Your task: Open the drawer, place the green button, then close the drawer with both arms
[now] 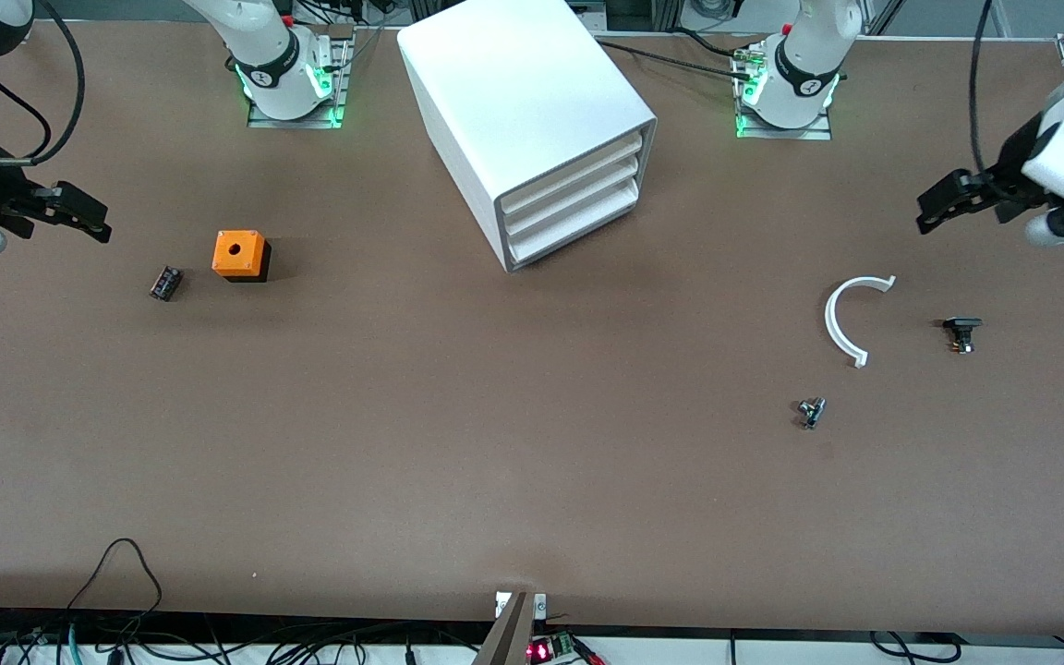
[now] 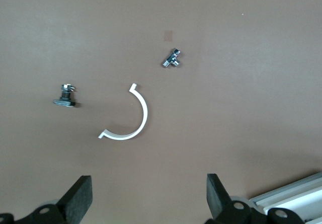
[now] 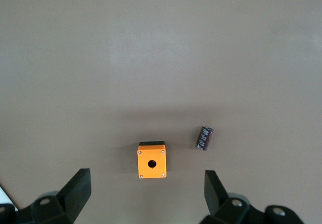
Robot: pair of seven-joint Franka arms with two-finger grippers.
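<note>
Hovering at the frame's edge over the right arm's end of the table, the right gripper has its jaws spread wide, holding nothing. The left gripper hangs the same way over its own end, empty. In the upper middle, the large white box-shaped cabinet has its lowest shallow white drawer shut. Lower down lies a small silvery part – whether it is the button cannot be told.

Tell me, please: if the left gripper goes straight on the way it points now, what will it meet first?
Probably the bare table. The left gripper, fingers open, points down at it; the white curved piece lies just ahead of that line, though depth is unclear.
</note>
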